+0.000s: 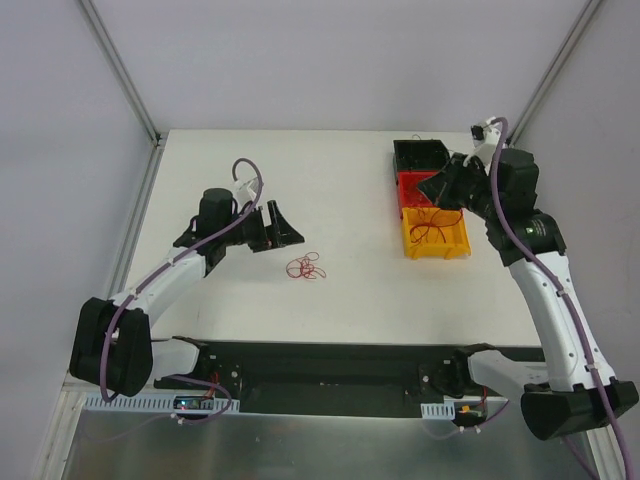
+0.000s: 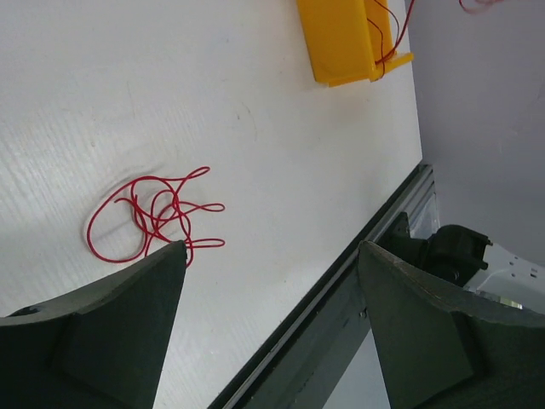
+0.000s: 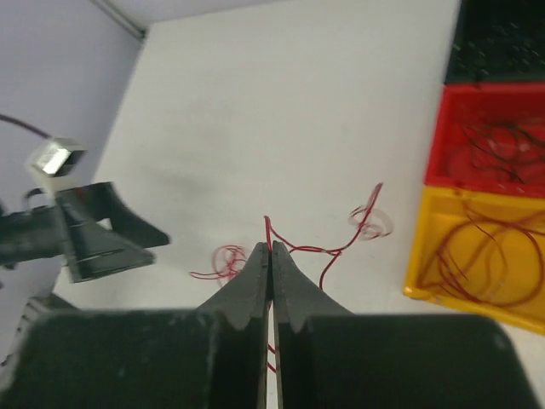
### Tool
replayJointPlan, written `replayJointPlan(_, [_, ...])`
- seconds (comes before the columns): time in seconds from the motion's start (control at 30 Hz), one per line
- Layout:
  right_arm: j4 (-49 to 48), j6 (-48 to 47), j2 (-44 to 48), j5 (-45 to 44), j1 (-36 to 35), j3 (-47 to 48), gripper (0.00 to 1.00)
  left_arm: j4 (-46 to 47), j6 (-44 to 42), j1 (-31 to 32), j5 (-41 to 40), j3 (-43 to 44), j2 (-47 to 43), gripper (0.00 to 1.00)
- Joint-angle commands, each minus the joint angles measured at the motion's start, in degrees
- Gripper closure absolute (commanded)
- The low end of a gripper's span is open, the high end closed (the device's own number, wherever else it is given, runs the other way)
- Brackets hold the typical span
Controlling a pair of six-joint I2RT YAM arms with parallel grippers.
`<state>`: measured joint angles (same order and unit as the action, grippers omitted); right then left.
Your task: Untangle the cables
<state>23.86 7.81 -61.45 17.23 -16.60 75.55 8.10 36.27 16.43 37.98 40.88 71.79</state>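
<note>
A small loose tangle of red cables lies on the white table, just right of my left gripper. In the left wrist view the cables lie beside the left fingertip, and the left gripper stands open with nothing between its fingers. My right gripper is shut on one red wire, which curls away in the air to the right. That gripper hovers by the bins. The table tangle shows blurred behind it.
Three bins stand in a row at the right: black, red and yellow. The yellow bin and the red bin hold thin wires. The table's near edge has a dark rail.
</note>
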Motion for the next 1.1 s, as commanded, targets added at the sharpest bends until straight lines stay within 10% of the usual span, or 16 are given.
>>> replayJointPlan(0.0, [5.4, -6.5, 1.9, -1.5, 6.4, -4.2, 0.99, -4.3, -4.0, -0.2, 6.1, 3.1, -1.4, 0.19])
replayJointPlan(1.07, [2.1, -11.1, -11.5, -17.9, 14.4, -10.9, 1.00, -4.4, -4.4, 0.1, 9.7, 3.5, -1.8, 0.18])
